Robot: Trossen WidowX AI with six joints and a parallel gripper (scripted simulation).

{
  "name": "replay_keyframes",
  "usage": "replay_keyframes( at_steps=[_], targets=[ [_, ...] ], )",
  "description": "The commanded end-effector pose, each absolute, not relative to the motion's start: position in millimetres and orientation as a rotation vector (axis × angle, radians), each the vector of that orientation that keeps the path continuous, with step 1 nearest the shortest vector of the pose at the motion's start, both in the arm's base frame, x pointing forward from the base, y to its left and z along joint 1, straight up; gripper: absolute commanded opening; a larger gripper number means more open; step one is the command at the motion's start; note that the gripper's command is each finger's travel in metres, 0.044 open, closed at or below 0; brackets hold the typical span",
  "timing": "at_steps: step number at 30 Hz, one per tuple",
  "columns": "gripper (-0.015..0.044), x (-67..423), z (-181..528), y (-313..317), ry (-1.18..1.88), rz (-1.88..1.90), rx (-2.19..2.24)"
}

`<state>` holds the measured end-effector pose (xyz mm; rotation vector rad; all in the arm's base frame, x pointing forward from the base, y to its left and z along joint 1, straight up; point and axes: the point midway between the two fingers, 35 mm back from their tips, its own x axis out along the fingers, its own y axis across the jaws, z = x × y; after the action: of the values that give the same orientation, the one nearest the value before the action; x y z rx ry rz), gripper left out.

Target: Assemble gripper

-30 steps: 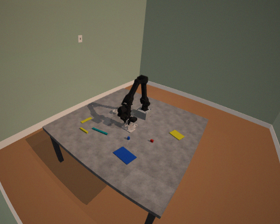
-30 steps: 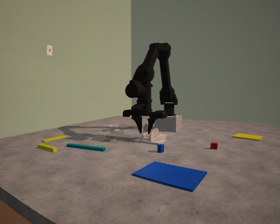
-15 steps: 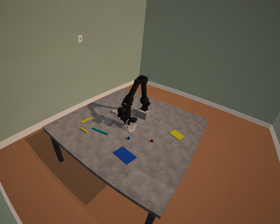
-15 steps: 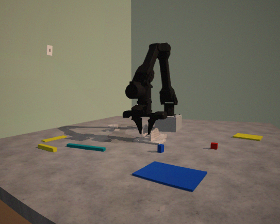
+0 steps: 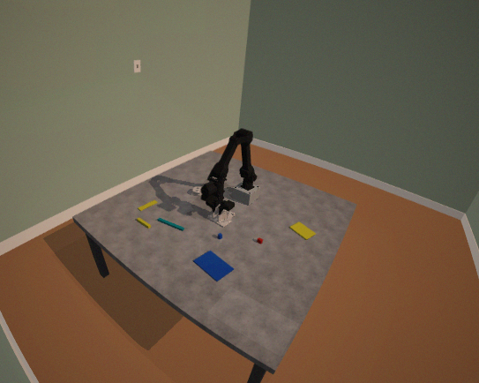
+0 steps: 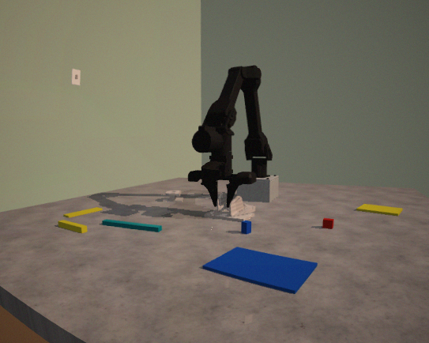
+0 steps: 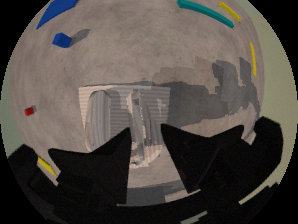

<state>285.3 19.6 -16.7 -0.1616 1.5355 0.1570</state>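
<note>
The pale gripper base lies flat in front of the arm. One pale jaw is on its left half in the wrist view. My gripper points down over the base and is shut on the second pale jaw, beside the first one. Whether this jaw is on its pin, and whether the teeth mesh, cannot be told. A small white part, seemingly the housing plate, lies apart behind and to the left in the top and exterior views.
A blue cuboid and a red cube stand in front of the base. A blue plate lies nearer the front edge. A teal bar and two yellow bars lie left, a yellow plate right.
</note>
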Motion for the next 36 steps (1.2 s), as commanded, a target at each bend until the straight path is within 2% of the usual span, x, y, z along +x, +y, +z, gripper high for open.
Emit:
replay_keyframes(
  at_steps=[1, 36],
  targets=[
    [0.0134, 285.2, -18.4, 19.8, 1.535, 0.159, -0.163],
    [0.0134, 285.4, -24.6, 19.8, 1.534, 0.169, -0.173]
  ],
)
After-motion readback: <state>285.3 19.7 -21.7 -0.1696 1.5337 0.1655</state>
